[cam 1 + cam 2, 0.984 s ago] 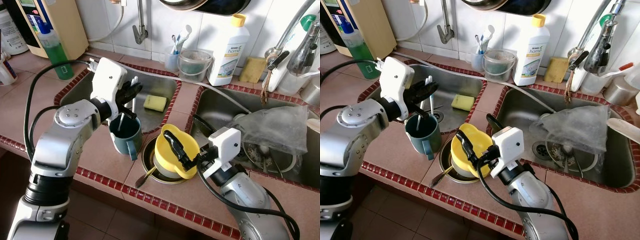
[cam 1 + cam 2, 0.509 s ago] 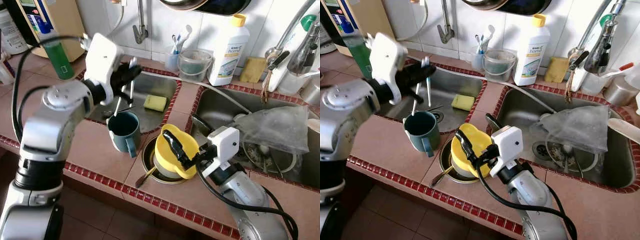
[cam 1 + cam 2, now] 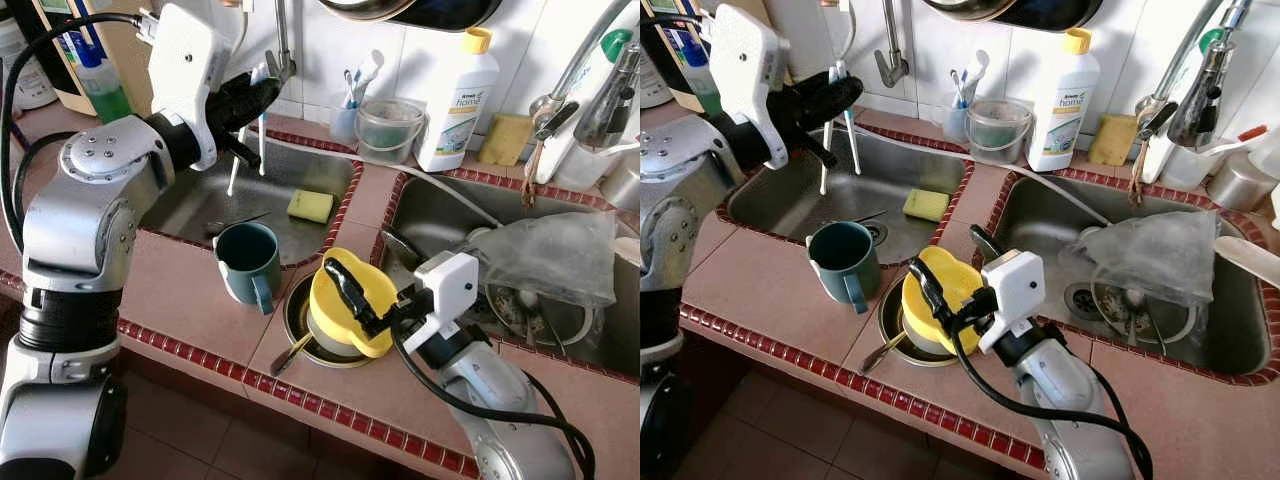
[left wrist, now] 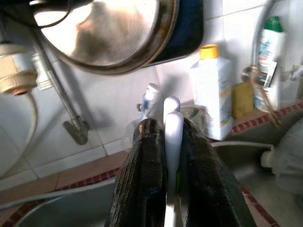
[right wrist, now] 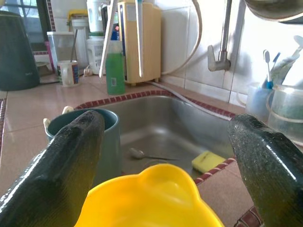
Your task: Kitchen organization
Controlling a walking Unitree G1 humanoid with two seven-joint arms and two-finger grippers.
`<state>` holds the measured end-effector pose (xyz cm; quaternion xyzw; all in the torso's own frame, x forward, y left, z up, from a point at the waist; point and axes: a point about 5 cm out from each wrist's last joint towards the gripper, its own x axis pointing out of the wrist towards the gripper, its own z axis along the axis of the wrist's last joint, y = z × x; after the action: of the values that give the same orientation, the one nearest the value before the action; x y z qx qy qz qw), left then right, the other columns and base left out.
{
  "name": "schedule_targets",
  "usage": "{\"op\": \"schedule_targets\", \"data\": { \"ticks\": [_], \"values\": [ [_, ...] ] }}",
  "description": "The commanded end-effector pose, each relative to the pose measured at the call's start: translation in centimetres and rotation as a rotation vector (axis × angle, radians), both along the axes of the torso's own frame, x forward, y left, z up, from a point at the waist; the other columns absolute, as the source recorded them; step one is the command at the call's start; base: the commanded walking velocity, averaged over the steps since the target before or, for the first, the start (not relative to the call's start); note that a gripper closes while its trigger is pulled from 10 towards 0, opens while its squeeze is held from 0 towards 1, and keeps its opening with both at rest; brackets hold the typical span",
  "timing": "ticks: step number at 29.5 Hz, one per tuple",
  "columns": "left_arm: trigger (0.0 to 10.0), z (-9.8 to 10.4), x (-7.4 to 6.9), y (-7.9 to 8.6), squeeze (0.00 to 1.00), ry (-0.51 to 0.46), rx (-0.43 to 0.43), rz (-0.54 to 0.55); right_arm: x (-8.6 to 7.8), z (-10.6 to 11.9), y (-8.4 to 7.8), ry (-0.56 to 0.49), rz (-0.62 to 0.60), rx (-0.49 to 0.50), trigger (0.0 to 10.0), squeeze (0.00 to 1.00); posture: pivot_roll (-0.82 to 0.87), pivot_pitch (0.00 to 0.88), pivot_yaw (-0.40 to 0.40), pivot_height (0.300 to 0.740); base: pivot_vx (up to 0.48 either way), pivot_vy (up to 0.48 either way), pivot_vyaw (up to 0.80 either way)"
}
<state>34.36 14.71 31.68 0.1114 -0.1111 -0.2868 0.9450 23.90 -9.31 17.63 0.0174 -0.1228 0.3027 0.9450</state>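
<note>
My left gripper (image 3: 250, 100) is raised above the left sink (image 3: 190, 200) and shut on two white-handled toothbrushes (image 3: 262, 150), which hang down from its fingers (image 4: 147, 175). Their handles (image 4: 173, 137) stand between the jaws. A teal mug (image 3: 248, 260) stands on the tiled counter in front of that sink, with nothing in it. My right gripper (image 3: 360, 258) is open, low over a yellow bowl (image 3: 350, 300). One finger (image 3: 345, 285) lies across the bowl. The bowl rests in a metal dish (image 3: 298, 318) with a utensil (image 3: 288, 354).
A yellow sponge (image 3: 310, 205) and a spoon (image 3: 238, 222) lie in the left sink. The right sink holds a plastic bag (image 3: 545, 260) over dishes. Along the back stand a detergent bottle (image 3: 455, 100), a clear tub (image 3: 388, 125), a brush cup (image 3: 345, 115) and green soap (image 3: 105, 90).
My left gripper has lifted the two toothbrushes out of the teal mug, up and back over the left sink. The right arm has stayed at the yellow bowl.
</note>
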Motion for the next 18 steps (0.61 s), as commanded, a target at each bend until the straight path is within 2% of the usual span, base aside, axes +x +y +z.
{"op": "schedule_targets", "data": {
  "ticks": [1,4,7,11,18],
  "values": [
    [10.0,0.6,0.4,0.5,0.00,-0.035,-0.021,0.049,0.1,0.0,0.1,-0.002,0.002,0.008,10.0,0.00,-0.04,0.059,0.026,0.740,0.000,0.000,0.00],
    [10.0,0.0,1.4,0.8,0.00,-0.058,-0.064,0.102,0.1,0.1,0.2,-0.006,-0.001,0.013,10.0,0.00,-0.05,0.055,0.028,0.740,0.000,0.000,0.00],
    [10.0,-0.3,1.8,0.8,0.00,-0.109,-0.065,0.134,0.1,0.2,0.2,-0.008,-0.001,0.015,10.0,0.00,-0.06,0.053,0.028,0.740,0.000,0.000,0.00],
    [10.0,-1.4,2.5,0.5,0.00,-0.116,-0.050,0.137,0.1,0.3,0.2,-0.012,-0.003,0.016,10.0,0.00,-0.06,0.052,0.027,0.740,0.000,0.000,0.00],
    [10.0,-4.1,4.2,-0.4,0.00,-0.085,-0.081,0.143,-0.1,0.9,0.0,-0.024,-0.013,0.026,10.0,0.00,-0.09,0.067,0.032,0.740,0.000,0.000,0.00]
  ]
}}
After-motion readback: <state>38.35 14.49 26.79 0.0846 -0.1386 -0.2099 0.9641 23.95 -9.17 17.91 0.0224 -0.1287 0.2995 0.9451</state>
